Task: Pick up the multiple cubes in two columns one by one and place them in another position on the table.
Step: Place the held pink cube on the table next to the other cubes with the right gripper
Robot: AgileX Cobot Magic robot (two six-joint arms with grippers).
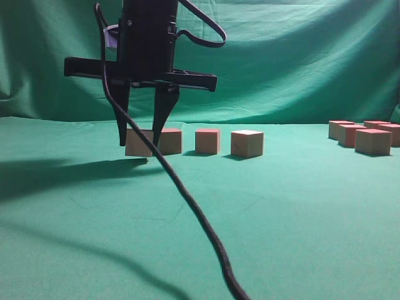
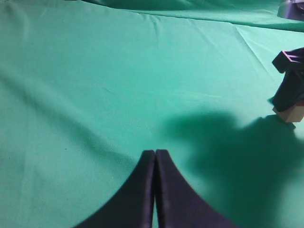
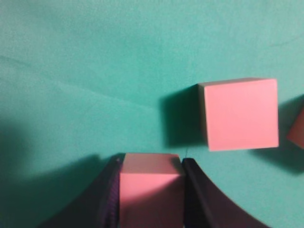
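While our right gripper (image 1: 139, 139) clamps a cube (image 1: 138, 143) at frame left — beside three placed cubes (image 1: 207, 140) — our left gripper (image 2: 155, 161) sits pressed shut; at far right, several cubes (image 1: 373, 141) wait on the table (image 1: 281, 212).

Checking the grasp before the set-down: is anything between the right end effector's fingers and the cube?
Nothing visible. The right end effector has its fingers against both sides of the cube, with no gap showing; the neighbouring cube sits apart.
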